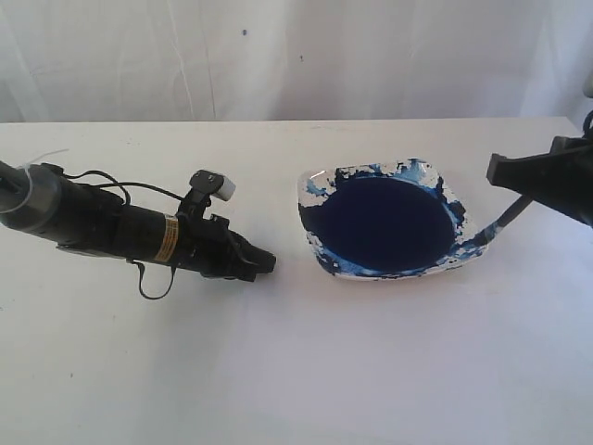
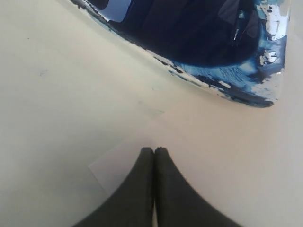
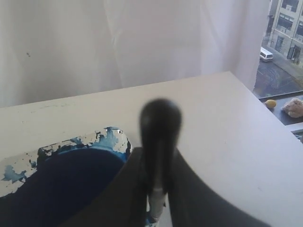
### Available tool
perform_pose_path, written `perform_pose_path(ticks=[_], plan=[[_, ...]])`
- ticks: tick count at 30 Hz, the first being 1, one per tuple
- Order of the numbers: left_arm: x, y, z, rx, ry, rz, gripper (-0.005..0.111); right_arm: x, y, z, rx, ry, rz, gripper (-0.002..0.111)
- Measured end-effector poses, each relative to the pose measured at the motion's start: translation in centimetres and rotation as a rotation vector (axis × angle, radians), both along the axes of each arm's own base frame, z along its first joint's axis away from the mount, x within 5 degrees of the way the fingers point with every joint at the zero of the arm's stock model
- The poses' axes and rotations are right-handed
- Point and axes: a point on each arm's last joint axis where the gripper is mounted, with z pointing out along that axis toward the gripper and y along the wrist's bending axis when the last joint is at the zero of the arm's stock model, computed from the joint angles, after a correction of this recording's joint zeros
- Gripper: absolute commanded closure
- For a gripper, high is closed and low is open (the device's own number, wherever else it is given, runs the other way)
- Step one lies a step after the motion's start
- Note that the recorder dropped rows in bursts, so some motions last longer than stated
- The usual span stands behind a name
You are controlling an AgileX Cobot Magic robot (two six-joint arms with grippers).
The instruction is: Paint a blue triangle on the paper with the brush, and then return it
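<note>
Right fingers [image 3: 118,198] pinch the brush [image 3: 160,137], slanting down toward the dish [image 1: 315,190].

- No word, number or brand name can be read in any of the views.
- The left arm [image 1: 102,221] has a small yellow-orange label [image 1: 169,238] on its black body. There is dark print on the label, but it is too small and too blurred to read.
- In the right wrist view, a white van [image 3: 266,54] stands on the street outside the window [image 3: 279,52]. Any marking on the van is too small to tell.
</note>
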Motion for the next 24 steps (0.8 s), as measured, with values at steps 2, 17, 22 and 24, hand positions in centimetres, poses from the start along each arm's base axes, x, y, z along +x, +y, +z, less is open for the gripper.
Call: perform_pose_path(ticks=[2,17,22,24], plan=[[0.0,0.0,0.0,0.0,0.0,0.0,0.107,0.0,0.0,0.1,0.013,-0.012,0.001,0.102],[0.0,0.0,0.0,0.0,0.0,0.0,0.107,-2.0,-0.4,3.0,0.131,-0.102,0.092,0.102],[0.0,0.0,0.0,0.0,0.0,0.0,0.107,-3.2,0.0,3.6,0.177,-0.079,0.202,0.102],[0.0,0.0,0.0,0.0,0.0,0.0,0.107,-3.6,0.3,3.7,0.191,-0.057,0.253,0.102]])
